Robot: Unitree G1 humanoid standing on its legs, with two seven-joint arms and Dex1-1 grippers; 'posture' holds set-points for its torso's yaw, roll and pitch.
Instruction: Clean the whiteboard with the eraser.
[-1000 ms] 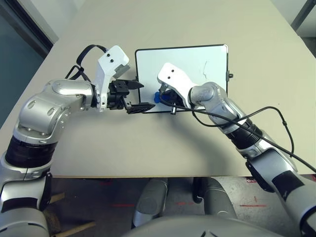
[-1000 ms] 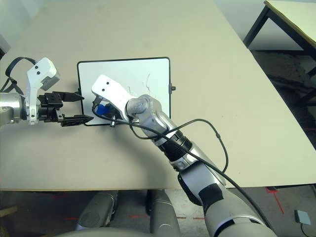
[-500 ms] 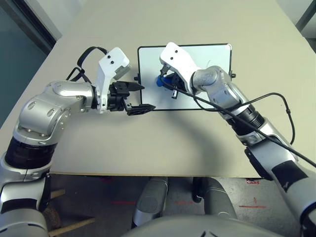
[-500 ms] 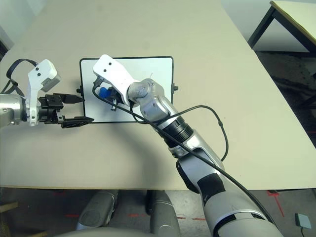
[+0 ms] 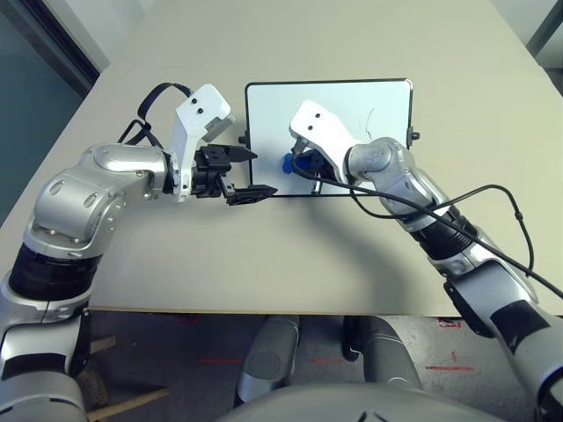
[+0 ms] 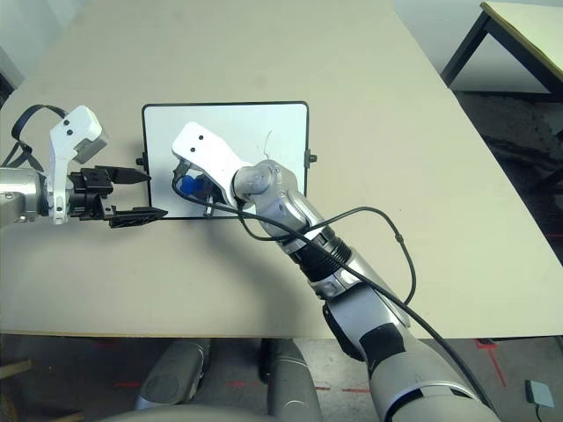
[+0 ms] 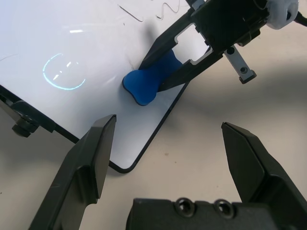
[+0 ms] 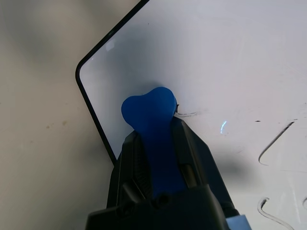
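On the whiteboard (image 5: 330, 136), near the corner closest to the left arm, the right gripper (image 8: 160, 143) holds its jaws clamped on the eraser (image 7: 148, 81), one black finger on each long side of the blue block. The free end of the eraser protrudes beyond the fingertips and appears to press on the white surface, just inside the black frame. The gripper is pitched downward toward the board, a posture judged to put the eraser's end face flat enough to wipe.

Beside the whiteboard's short edge, the left gripper (image 5: 239, 174) hovers with its jaws wide apart and nothing between them. It is close to the frame but not touching it; the position suggests readiness to steady the board should it slide under the wiping strokes.

Faint pen marks are on the whiteboard: thin curved lines (image 8: 276, 143) close to the eraser and a scribble (image 5: 367, 120) toward the far short side, so cleaning is judged incomplete.

The whiteboard lies flat on a plain beige table (image 5: 290, 255). Beyond the table's right side, relative to the whiteboard, a dark floor and a second table with black legs (image 6: 519, 26) are visible
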